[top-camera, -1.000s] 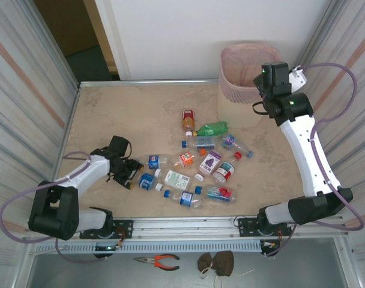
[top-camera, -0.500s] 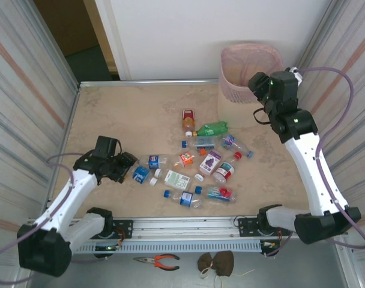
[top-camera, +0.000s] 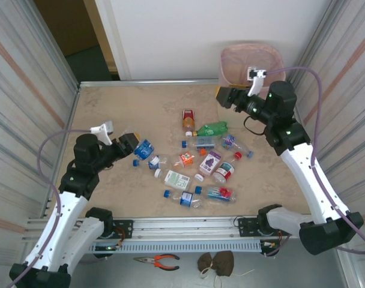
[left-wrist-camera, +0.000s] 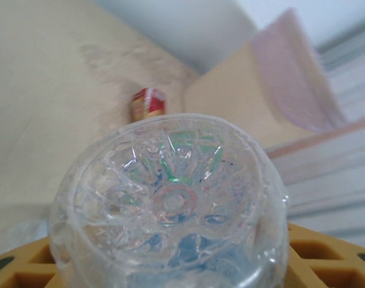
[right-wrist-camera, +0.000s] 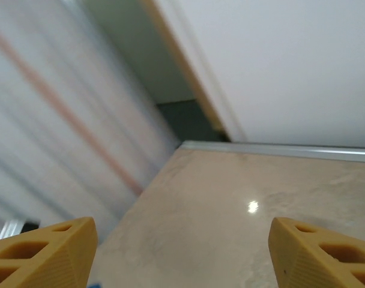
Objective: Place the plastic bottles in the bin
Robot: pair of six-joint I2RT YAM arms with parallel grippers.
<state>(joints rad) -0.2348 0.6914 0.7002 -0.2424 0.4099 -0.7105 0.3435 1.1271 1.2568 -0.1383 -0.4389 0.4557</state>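
Clear plastic, thin and crinkled: one small bottle (left-wrist-camera: pixel 170 204), clamped between the orange lattice-moulded fingers (left-wrist-camera: pixel 329 255) of the left gripper (top-camera: pixel 134 146). The left wrist view gives its round base end-on, moulded in a petal pattern, with green and blue tints showing through. The top view adds a blue label and places it at 9 o'clock of the heap, apart from it.

Heap of bottles (top-camera: pixel 197 162): a dozen or more, lying on their sides mid-table. Bodies are clear, labels blue, red, white or purple, caps mostly blue. A red-labelled bottle (top-camera: pixel 188 119) lies at the heap's 12 o'clock edge and is also seen beyond the held base in the left wrist view. A green bottle (top-camera: pixel 213 128) lies just beside it at 4 o'clock.

Bin (top-camera: pixel 230 57): cream-pink plastic with a rounded-square rim, a perforated band and a pink liner. It stands in the table's 1 o'clock corner against the white wall, and is a blurred pink shape in the left wrist view.

Right gripper (top-camera: pixel 223 97): jaws spread wide, nothing between them, just beside the bin at its 8 o'clock. The right wrist view shows its two orange fingertips (right-wrist-camera: pixel 44 255) far apart, with glossy tabletop and a dark doorway beyond.

Table (top-camera: pixel 122 114): beige, marble-veined, metal-edged, with ribbed panels on both sides. The red-labelled bottle and the right gripper lie near the line from the held bottle to the bin.

Orange-handled pliers (top-camera: pixel 160 260) and a dark cloth bundle (top-camera: pixel 215 262) lie on the grey ledge at 6 o'clock.
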